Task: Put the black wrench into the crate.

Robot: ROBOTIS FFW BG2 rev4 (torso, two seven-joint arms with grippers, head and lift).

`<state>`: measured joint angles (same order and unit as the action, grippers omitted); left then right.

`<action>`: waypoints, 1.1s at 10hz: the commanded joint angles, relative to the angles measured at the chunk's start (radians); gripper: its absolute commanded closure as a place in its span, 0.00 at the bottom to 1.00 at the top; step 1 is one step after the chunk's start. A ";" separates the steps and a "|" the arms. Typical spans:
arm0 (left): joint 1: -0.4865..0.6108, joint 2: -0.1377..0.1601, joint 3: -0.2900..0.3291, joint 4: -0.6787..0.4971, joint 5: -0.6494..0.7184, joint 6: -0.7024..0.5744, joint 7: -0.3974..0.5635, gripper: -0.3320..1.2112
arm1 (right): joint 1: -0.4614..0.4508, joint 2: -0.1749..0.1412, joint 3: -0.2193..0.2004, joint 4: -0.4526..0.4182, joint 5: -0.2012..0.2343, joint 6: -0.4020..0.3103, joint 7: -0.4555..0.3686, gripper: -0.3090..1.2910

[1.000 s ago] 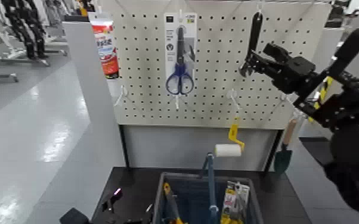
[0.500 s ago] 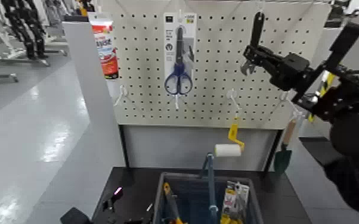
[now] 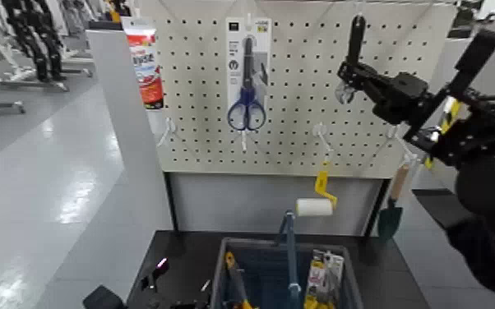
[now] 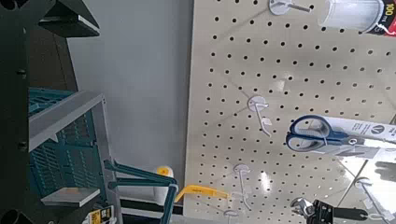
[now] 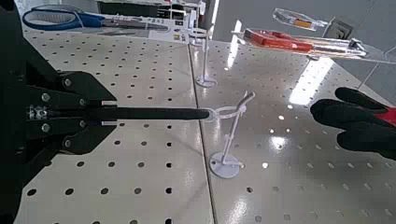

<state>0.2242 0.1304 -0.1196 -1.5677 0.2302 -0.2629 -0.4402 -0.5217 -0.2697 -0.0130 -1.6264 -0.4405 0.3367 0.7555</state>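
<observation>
The black wrench (image 3: 354, 39) hangs upright from a hook near the top right of the white pegboard (image 3: 300, 123). My right gripper (image 3: 348, 83) is shut on its lower, jaw end. In the right wrist view the fingers (image 5: 65, 114) clamp the slim black wrench (image 5: 154, 114), whose far end sits at a white wire hook (image 5: 227, 114). The dark grey crate (image 3: 220, 261) with its upright blue handle (image 3: 289, 246) stands on the dark table below, and it also shows as the crate (image 4: 65, 121) in the left wrist view. My left arm (image 3: 103, 297) rests low, left of the crate.
Blue-handled scissors on a card (image 3: 247, 74) hang mid-board, a red and white tube (image 3: 146, 62) at its left edge. A paint roller (image 3: 315, 205) and a trowel (image 3: 390, 215) hang lower right. Several packaged tools lie in the crate. Open floor lies left.
My right gripper has moved slightly toward the board and closed its fingers on the wrench's lower end. Nothing else has moved.
</observation>
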 commanded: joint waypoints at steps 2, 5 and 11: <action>0.000 0.000 0.000 0.000 0.000 0.001 0.000 0.28 | -0.004 0.000 0.004 -0.006 0.005 -0.004 0.004 0.89; 0.000 0.000 -0.002 0.000 0.000 0.001 0.000 0.28 | 0.002 0.000 -0.002 -0.073 0.005 -0.010 0.004 0.89; 0.000 0.000 -0.008 0.000 0.000 0.002 0.000 0.28 | 0.123 0.033 -0.028 -0.392 0.014 0.067 -0.050 0.88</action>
<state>0.2240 0.1304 -0.1261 -1.5677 0.2301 -0.2611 -0.4402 -0.4134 -0.2411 -0.0421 -2.0018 -0.4265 0.3938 0.7054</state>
